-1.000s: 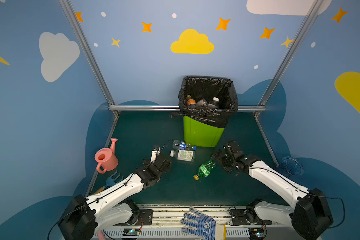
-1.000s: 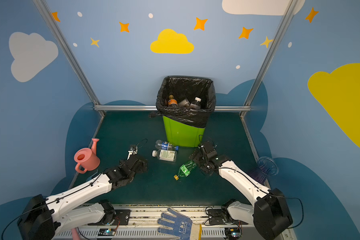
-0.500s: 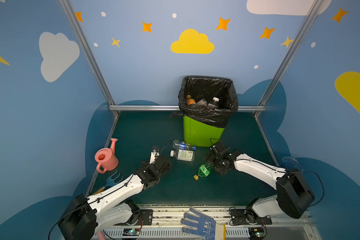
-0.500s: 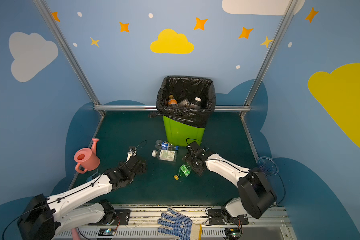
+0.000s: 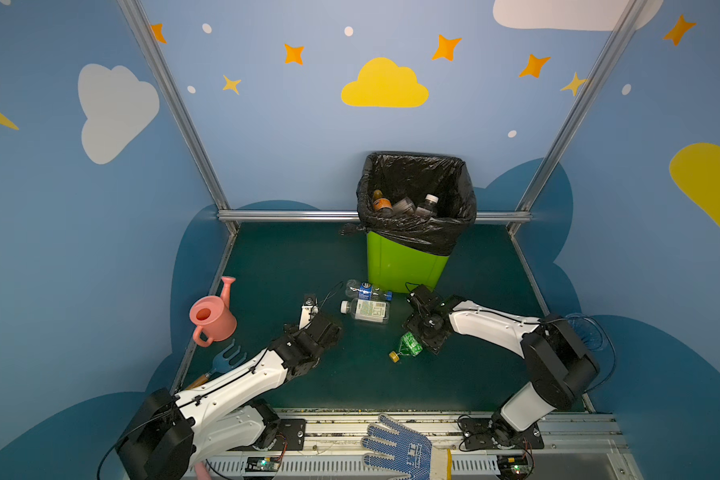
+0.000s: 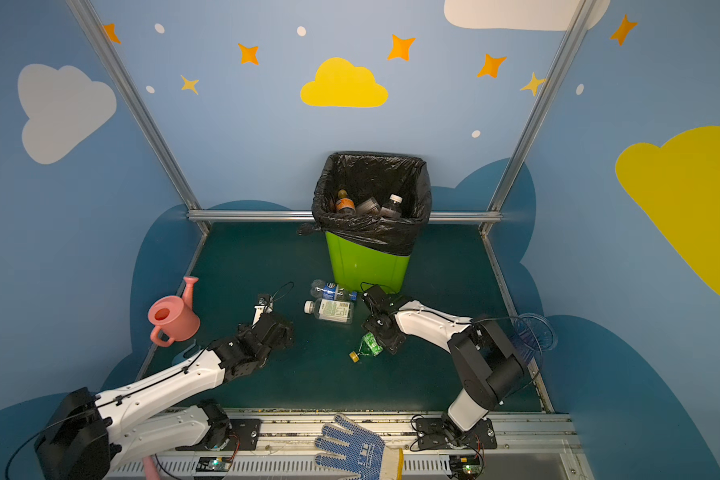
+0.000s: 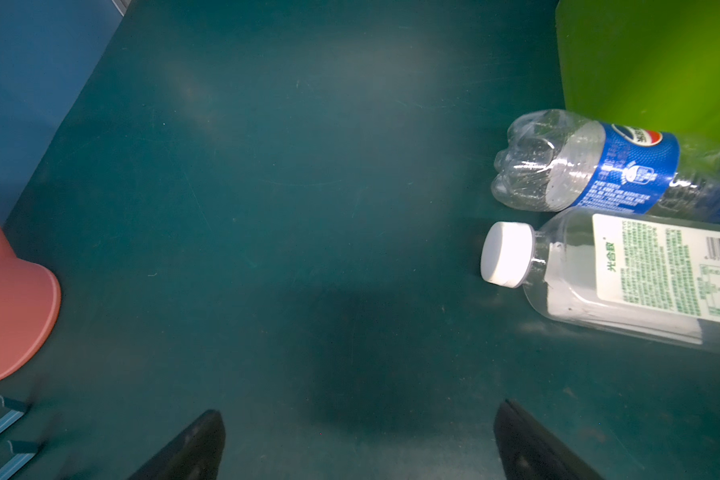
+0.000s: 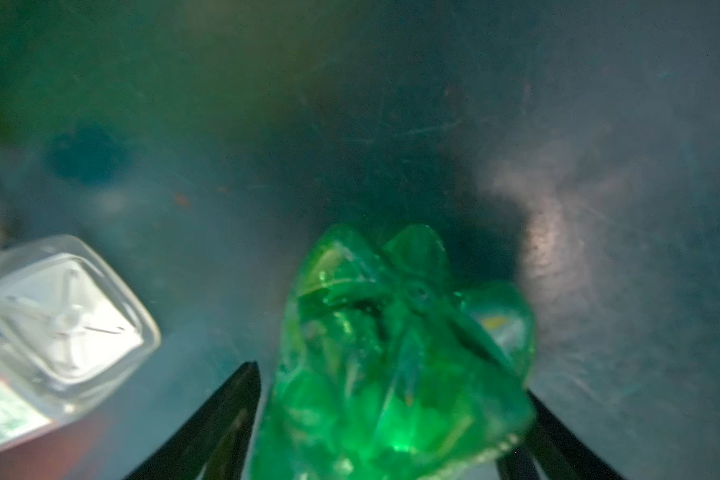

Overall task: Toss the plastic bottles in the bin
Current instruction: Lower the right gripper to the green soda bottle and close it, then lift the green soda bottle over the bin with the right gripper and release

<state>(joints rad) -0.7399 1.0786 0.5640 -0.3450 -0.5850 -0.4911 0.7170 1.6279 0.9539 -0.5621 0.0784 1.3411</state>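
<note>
A crumpled green bottle point(image 5: 410, 345) point(image 6: 370, 345) with a yellow cap lies on the dark green floor. My right gripper point(image 5: 420, 340) point(image 8: 391, 382) is down over its base end, fingers pressed to both sides of the green bottle point(image 8: 391, 353). Two clear bottles lie in front of the bin point(image 5: 400, 266) point(image 6: 362, 270): a blue-labelled one point(image 5: 366, 290) point(image 7: 624, 170) and a white-capped one point(image 5: 366, 311) point(image 7: 641, 274). My left gripper point(image 5: 329, 326) point(image 7: 360, 409) hovers open and empty to their left. Several bottles point(image 5: 404, 204) rest inside the bag-lined bin.
A pink watering can point(image 5: 213, 316) and a blue hand rake point(image 5: 229, 359) sit at the left edge. A small white device point(image 5: 307, 309) with a cable is mounted at my left gripper. A blue dotted glove point(image 5: 400, 451) lies on the front rail. A ribbed clear vase point(image 5: 587, 332) stands far right.
My right arm swung in to the left and came down over the green bottle, and its fingers narrowed around it. The left arm has stayed put.
</note>
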